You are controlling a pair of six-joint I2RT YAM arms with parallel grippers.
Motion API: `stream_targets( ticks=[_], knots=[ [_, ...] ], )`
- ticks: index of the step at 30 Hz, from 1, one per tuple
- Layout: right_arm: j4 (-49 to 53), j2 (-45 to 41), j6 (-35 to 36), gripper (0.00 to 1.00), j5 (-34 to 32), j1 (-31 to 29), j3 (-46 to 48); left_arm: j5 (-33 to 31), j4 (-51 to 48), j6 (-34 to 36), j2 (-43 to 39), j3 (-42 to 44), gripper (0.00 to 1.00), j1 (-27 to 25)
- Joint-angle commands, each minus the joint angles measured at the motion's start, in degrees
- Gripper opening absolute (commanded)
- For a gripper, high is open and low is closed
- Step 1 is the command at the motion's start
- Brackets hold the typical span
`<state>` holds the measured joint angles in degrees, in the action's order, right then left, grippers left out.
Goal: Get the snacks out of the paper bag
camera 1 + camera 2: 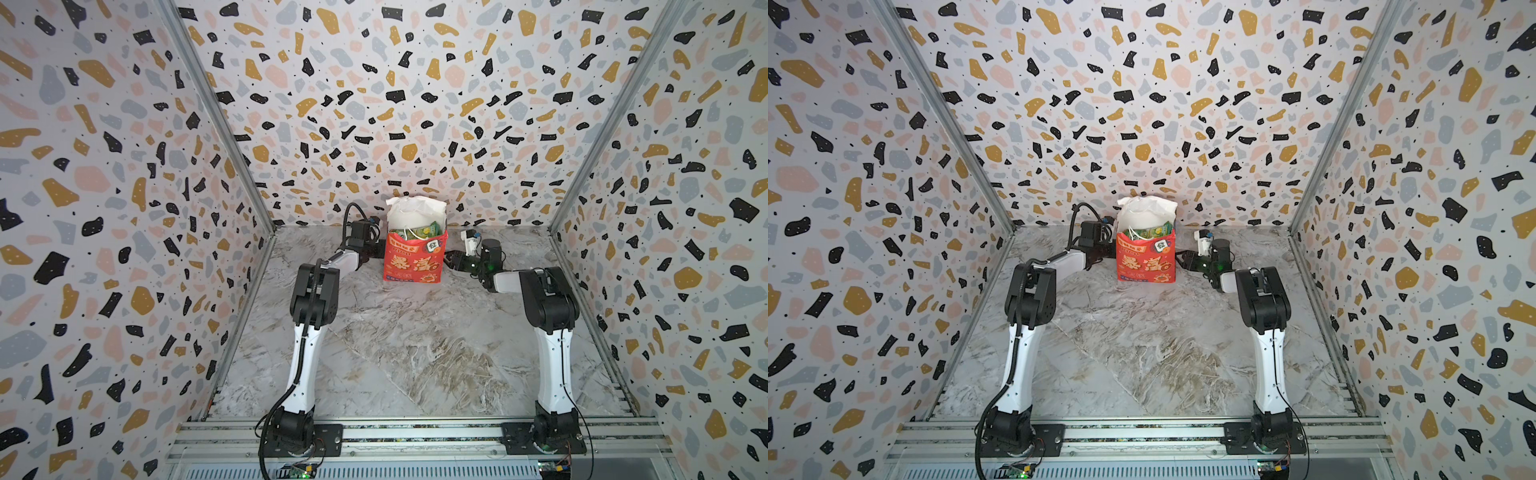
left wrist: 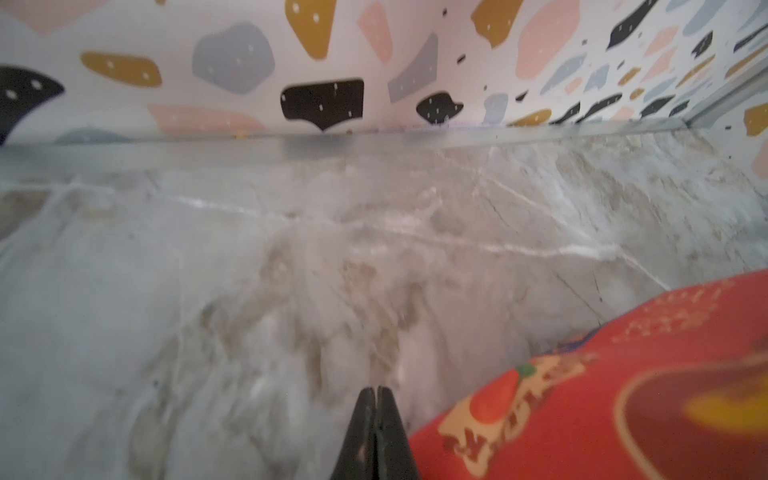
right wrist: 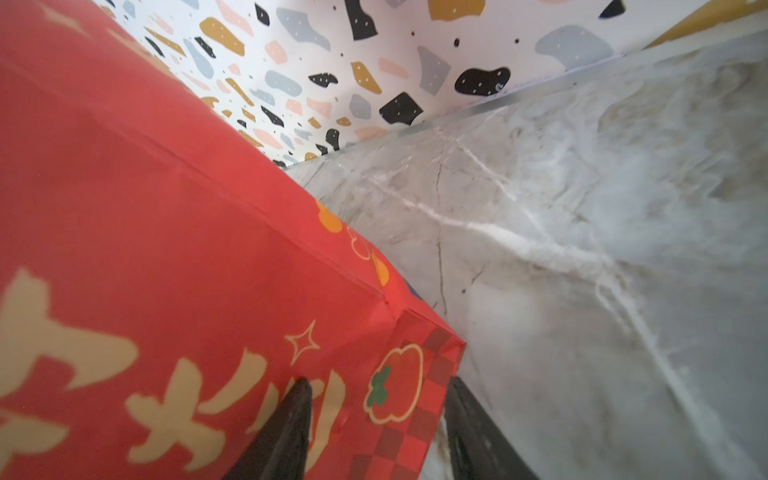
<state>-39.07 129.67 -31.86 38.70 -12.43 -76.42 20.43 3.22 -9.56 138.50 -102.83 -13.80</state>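
The paper bag [image 1: 413, 259] stands upright on the marble table [image 1: 395, 353], far back near the patterned wall [image 1: 415, 124], with a gripper low down on either side of it.

The right gripper [image 3: 379, 380] has its jaws apart, straddling the bag's lower corner. One finger [image 3: 291, 424] lies over the printed red front. The other sits off the side panel, with a sliver of table showing between it and the paper. Whether the first finger actually touches the bag I cannot tell.

The left gripper [image 2: 376, 399] is pinched together on nothing, its tips meeting low over the table. The bag's red side bulges just beside it.

The snacks [image 1: 428, 230] sit well above both grippers, inside the bag's open mouth. Green packets peek over the front rim against the white lining.
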Motion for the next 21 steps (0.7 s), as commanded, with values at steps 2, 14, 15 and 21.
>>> stream_targets(
  ticks=[2,14,15,21],
  knots=[
    [-5.46,-5.68,-0.86,0.54,0.97,-1.97,3.92,2.56,9.04,1.12,-8.55,11.19,0.00,-1.34],
    [-10.64,-13.71,-1.52,0.54,1.35,-2.99,16.74,1.44,19.72,-3.36,-20.41,32.81,0.00,-1.67],
    [-10.85,-14.91,-1.67,0.54,0.61,-3.19,17.91,-0.08,19.04,-3.05,-21.39,33.30,0.00,-1.62],
    [-12.68,-21.92,-3.74,0.56,-1.42,-3.20,23.16,-2.81,20.10,-5.65,-27.59,35.85,0.00,2.53]
  ],
)
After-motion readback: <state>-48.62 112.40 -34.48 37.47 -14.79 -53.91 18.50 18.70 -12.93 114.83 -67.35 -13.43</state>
